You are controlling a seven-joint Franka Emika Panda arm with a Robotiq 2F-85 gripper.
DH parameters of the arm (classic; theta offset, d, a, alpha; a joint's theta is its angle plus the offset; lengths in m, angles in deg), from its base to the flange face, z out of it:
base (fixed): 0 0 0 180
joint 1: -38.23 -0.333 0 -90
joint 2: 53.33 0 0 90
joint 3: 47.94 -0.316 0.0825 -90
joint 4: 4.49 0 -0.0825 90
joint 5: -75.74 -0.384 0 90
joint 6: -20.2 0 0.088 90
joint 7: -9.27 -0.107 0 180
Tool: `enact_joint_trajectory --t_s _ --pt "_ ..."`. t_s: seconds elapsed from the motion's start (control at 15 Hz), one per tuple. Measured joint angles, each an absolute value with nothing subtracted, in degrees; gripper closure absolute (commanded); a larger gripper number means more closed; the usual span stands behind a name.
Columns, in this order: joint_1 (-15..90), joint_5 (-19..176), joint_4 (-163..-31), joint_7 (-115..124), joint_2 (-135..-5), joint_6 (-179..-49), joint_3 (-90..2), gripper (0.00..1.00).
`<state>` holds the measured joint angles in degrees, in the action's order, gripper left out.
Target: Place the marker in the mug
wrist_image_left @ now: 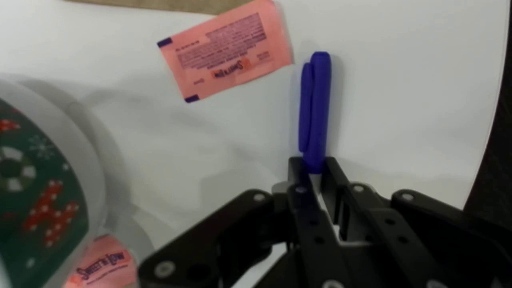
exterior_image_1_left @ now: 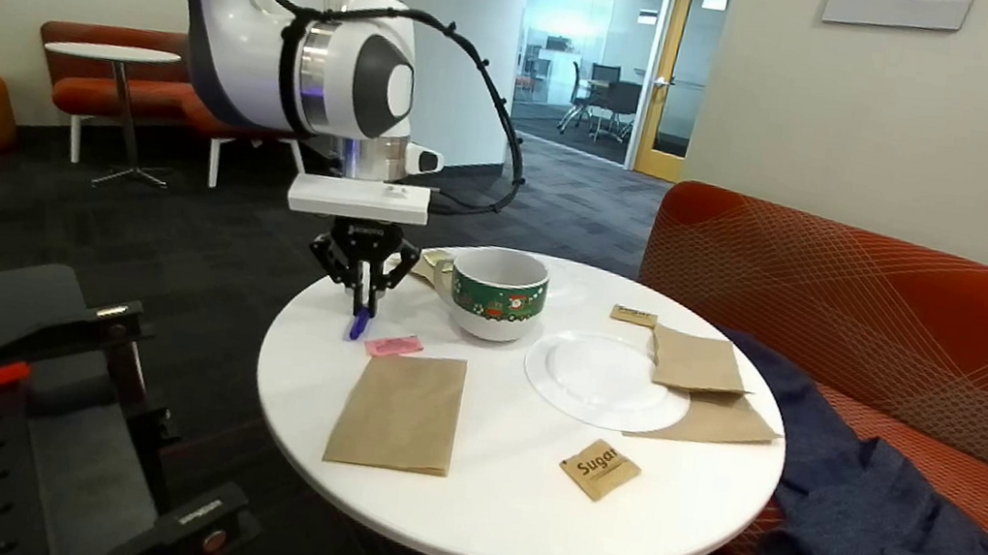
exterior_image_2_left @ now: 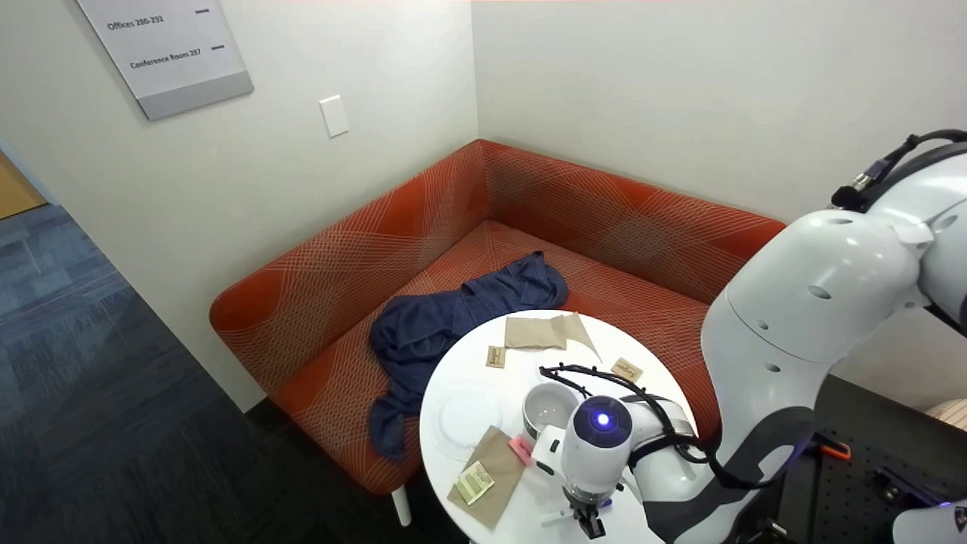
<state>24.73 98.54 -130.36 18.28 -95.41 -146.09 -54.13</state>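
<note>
The mug point(exterior_image_1_left: 497, 302) stands upright on the round white table, a white bowl-like mug with a dark green band. It shows in both exterior views point(exterior_image_2_left: 549, 409), and its side is at the left of the wrist view point(wrist_image_left: 44, 184). The marker point(wrist_image_left: 319, 108) has a blue-purple cap and a pale body. My gripper point(wrist_image_left: 314, 167) is shut on the marker around the cap's lower end, with the cap sticking out past the fingertips. In an exterior view the gripper point(exterior_image_1_left: 364, 307) is low over the table beside the mug, the marker's cap point(exterior_image_1_left: 359, 325) at or just above the surface.
A pink packet point(exterior_image_1_left: 394, 346) lies between the marker and a brown napkin point(exterior_image_1_left: 397, 415). A flat white disc point(exterior_image_1_left: 606, 380), more napkins point(exterior_image_1_left: 699, 362) and sugar packets point(exterior_image_1_left: 600, 470) lie farther across. The table edge point(wrist_image_left: 494, 108) is close to the gripper. A red sofa point(exterior_image_1_left: 892, 298) borders the table.
</note>
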Motion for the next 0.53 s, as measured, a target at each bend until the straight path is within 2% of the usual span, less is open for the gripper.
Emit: enact_joint_trajectory --t_s 0.53 --pt "19.75 98.54 -133.38 16.67 -87.06 -146.26 -53.47 0.96"
